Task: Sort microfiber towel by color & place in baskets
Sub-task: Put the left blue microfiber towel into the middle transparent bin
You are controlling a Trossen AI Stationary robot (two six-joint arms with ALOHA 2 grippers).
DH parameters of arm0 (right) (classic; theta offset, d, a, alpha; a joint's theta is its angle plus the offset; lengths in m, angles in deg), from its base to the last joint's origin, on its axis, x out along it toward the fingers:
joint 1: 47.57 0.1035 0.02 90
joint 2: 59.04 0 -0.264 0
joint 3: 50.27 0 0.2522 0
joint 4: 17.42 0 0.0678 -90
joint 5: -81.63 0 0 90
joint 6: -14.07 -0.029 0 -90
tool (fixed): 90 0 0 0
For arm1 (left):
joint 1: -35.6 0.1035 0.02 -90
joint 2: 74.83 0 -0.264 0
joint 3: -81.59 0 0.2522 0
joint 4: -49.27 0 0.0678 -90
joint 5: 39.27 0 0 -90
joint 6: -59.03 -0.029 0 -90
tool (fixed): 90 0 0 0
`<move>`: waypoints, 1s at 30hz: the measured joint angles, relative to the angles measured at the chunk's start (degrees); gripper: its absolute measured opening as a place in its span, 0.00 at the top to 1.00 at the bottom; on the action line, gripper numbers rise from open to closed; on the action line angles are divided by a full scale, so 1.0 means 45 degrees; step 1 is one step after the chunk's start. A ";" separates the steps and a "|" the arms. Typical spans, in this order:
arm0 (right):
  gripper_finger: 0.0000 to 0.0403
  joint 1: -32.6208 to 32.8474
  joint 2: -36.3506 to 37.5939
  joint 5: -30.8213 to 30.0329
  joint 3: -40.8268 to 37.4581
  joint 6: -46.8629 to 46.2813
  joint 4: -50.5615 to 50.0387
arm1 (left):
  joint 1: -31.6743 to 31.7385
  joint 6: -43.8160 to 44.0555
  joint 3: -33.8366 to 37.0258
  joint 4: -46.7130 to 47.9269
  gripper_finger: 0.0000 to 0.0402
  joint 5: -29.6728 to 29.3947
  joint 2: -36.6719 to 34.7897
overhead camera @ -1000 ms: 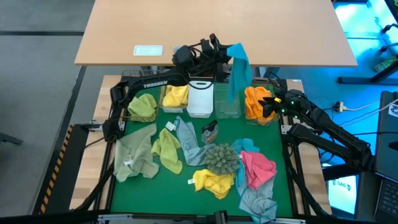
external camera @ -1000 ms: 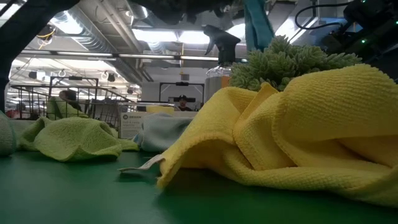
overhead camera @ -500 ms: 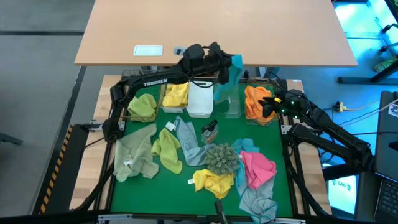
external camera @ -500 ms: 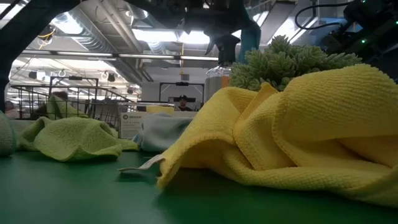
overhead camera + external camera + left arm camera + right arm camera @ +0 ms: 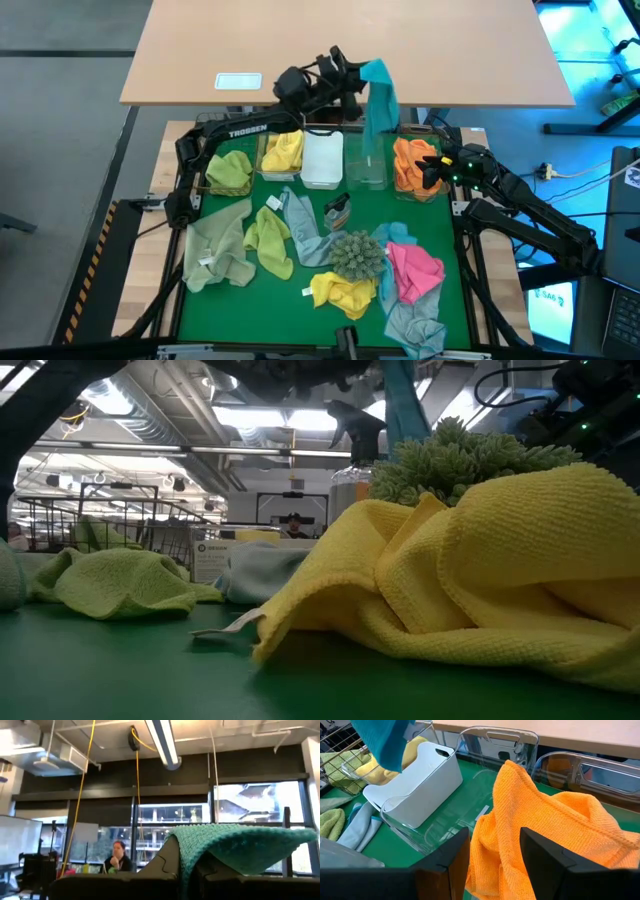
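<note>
My left gripper (image 5: 350, 85) is raised over the far row of baskets and is shut on a teal towel (image 5: 378, 100), which hangs above the bare clear basket (image 5: 367, 168). The neighbouring baskets hold a green towel (image 5: 229, 170), a yellow towel (image 5: 283, 153) and an orange towel (image 5: 412, 162). The white bin (image 5: 322, 160) stands between them. My right gripper (image 5: 492, 865) is open over the orange towel (image 5: 540, 830), one finger on either side of its raised fold. Several loose towels lie on the green mat. My left gripper holds the teal towel by its top end (image 5: 235, 845), which drapes over the fingers and hides the pinch. The towel hangs slack below, lifted clear of the table. My right gripper straddles the orange towel's fold; I cannot tell whether the fingers touch it.
A spiky grey-green ball (image 5: 357, 255) and a spray bottle (image 5: 337, 210) stand mid-mat. Around them lie pale green (image 5: 215, 248), yellow-green (image 5: 268, 240), grey-blue (image 5: 303, 222), yellow (image 5: 345, 292), pink (image 5: 413, 270) and grey (image 5: 415, 325) towels. A wooden table (image 5: 350, 45) lies beyond the baskets.
My left gripper stayed at about the same height over the clear basket, holding the teal towel above it. The towel is still held and hanging.
</note>
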 joint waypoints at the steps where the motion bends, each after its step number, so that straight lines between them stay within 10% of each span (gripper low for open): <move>1: 0.57 -0.0002 -0.0003 0.0005 0.0000 0.0005 -0.0003 | 0.0017 0.0009 0.0000 0.0212 1.00 0.0098 0.0001; 12: 0.57 -0.0002 -0.0003 0.0000 0.0000 0.0308 -0.0003 | -0.0347 -0.1439 0.0009 0.8148 1.00 -0.0798 0.0112; 22: 0.57 0.0001 -0.0002 0.0000 0.0000 0.0318 0.0005 | -0.0493 -0.1434 0.0005 0.6091 1.00 -0.0677 0.0103; 30: 0.57 -0.0002 0.0000 0.0001 0.0000 0.0318 0.0007 | -0.0493 -0.2396 0.0005 0.9846 1.00 -0.1605 0.0102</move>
